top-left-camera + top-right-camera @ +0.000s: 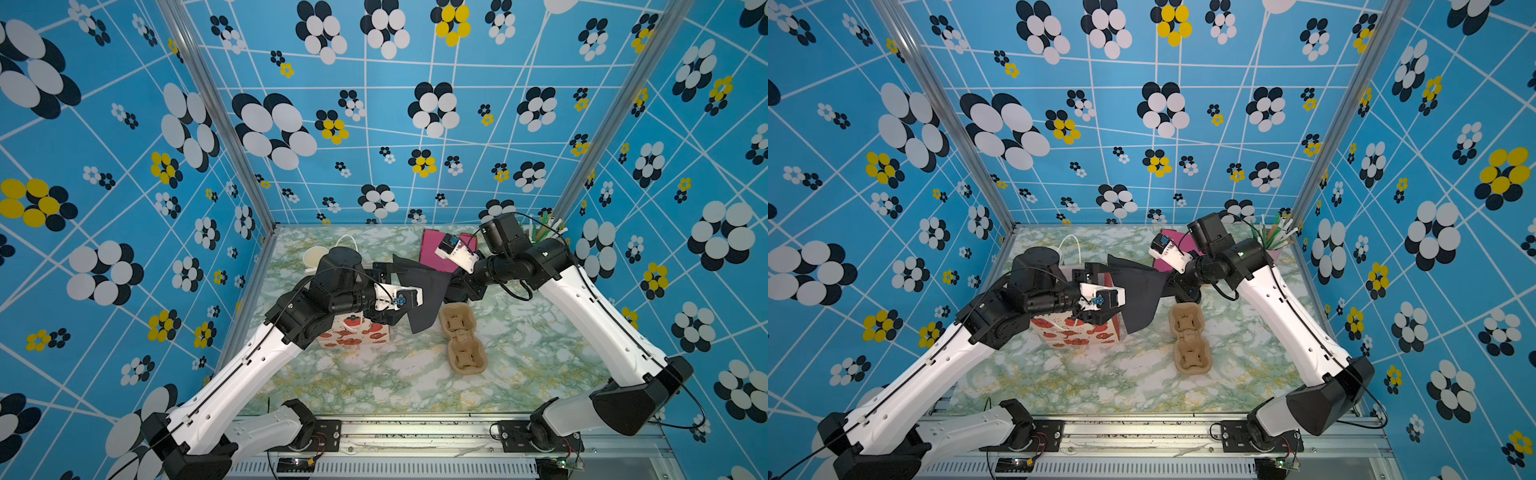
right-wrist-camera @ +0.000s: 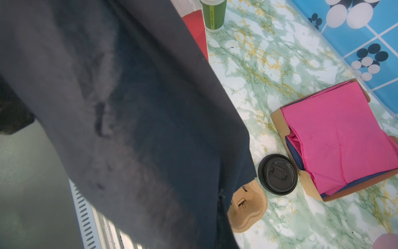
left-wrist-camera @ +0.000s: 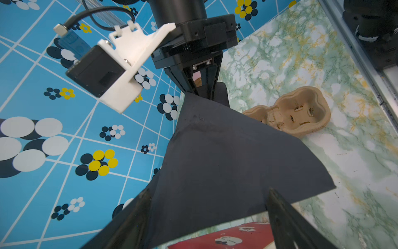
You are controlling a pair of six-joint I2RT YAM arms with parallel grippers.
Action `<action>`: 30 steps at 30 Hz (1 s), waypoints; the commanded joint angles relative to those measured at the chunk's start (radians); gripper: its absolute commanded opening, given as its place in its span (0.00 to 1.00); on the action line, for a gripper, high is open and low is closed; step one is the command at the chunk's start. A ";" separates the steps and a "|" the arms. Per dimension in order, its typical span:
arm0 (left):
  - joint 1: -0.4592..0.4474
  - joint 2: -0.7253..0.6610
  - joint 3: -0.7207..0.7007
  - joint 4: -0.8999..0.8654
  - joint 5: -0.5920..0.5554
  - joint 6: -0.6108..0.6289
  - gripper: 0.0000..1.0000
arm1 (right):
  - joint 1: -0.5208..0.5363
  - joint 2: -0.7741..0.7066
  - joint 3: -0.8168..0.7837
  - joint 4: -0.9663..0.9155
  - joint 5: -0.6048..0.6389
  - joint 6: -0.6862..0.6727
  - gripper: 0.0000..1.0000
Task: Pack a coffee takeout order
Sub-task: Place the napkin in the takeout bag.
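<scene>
Marble tabletop (image 1: 374, 374): limp creased black napkin (image 3: 226, 161) in R gripper (image 3: 199, 94) pinch; L gripper (image 3: 208, 191) apart.

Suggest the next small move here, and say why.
Probably close the left tool on the napkin. The right tool pinches only one corner, so the sheet hangs loose. Its lower edge appears to lie between the left tool's open fingers, above the bag. A second grip should steady it before it goes in.

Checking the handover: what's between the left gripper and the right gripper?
Only the black napkin: the right gripper pinches one corner, and the sheet spreads in between the fingers of the open left gripper. The left wrist view shows it.
</scene>
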 commanded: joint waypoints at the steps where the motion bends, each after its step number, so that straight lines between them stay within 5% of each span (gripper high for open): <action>1: -0.015 -0.012 -0.014 0.039 -0.057 0.061 0.85 | -0.005 0.012 0.022 -0.031 0.000 0.014 0.00; 10: -0.034 -0.024 -0.037 0.036 -0.185 0.178 0.84 | -0.005 0.015 0.010 -0.043 0.011 -0.002 0.00; 20: -0.031 -0.042 -0.026 0.013 -0.200 0.248 0.92 | -0.005 0.024 -0.001 -0.056 0.032 -0.019 0.00; 30: -0.045 -0.013 -0.040 0.000 -0.195 0.295 0.82 | -0.006 0.035 0.001 -0.057 0.015 -0.018 0.00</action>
